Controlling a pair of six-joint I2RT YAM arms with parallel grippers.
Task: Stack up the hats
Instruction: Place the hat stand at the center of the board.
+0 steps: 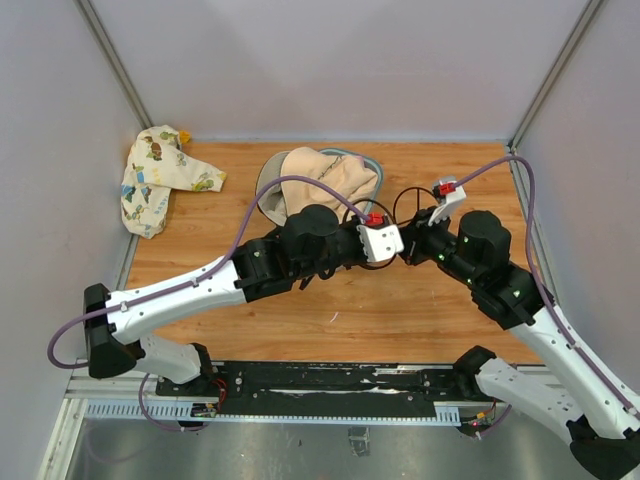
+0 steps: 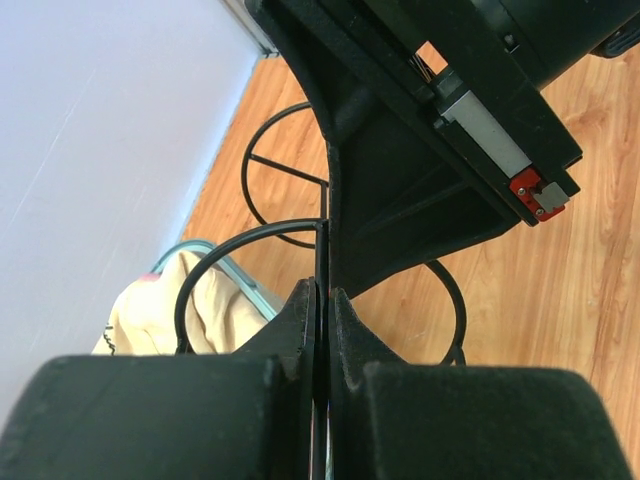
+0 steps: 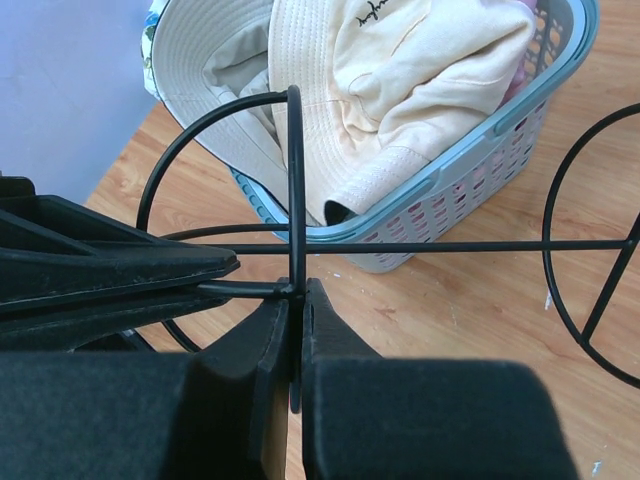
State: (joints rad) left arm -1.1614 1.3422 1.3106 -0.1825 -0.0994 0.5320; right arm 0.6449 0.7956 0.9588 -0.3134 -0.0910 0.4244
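A: Where does the basket (image 3: 470,200) sit?
B: At the back of the worktop (image 1: 350,310), about the middle. The hats (image 1: 320,180) lie piled in it, 1 brim spilling over its left rim.
A: And the cloth (image 1: 160,180)?
B: In the back left corner, beside the wall, well apart from the basket.
A: The wire frame (image 3: 450,246)?
B: Just in front of the basket and to its right. The 2 arms meet there: the left claw (image 2: 322,300) comes in from the left, the right claw (image 3: 298,300) from the right, each pinched on 1 wire of it.
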